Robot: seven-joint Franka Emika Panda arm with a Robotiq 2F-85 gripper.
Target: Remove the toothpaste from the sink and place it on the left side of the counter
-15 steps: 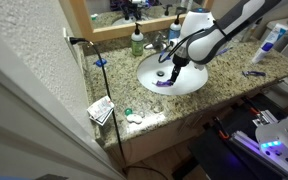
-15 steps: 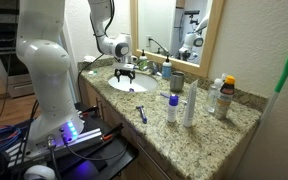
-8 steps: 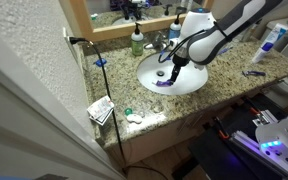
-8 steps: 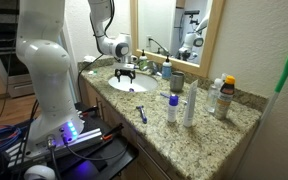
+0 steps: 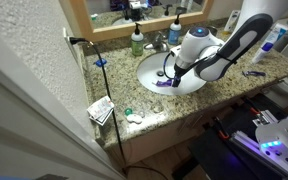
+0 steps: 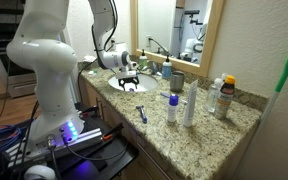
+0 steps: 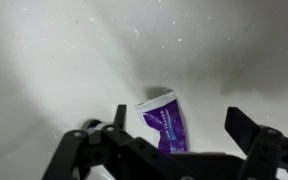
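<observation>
Grasp step: gripper [image 7: 179, 128] spread wide, framing toothpaste [image 7: 162, 118] at frame centre, inside sink [image 7: 54, 50]. Next, likely: descend slightly, close on it, lift.

Warm indoor light, exterior views small and soft, wrist view dim, sink [image 7: 54, 55] shadowed grey.

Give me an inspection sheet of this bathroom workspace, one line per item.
Surface: speckled granite counter with the white sink set in it.
Job's things: toothpaste lying in the sink.
Clutter: green bottle by the tap; bottles and a blue toothbrush-like item on the counter.
Grippers: hand open, one finger on each side of the toothpaste.
Cables: black cable hanging past the counter edge.
Surroundings: mirror behind the sink.
</observation>
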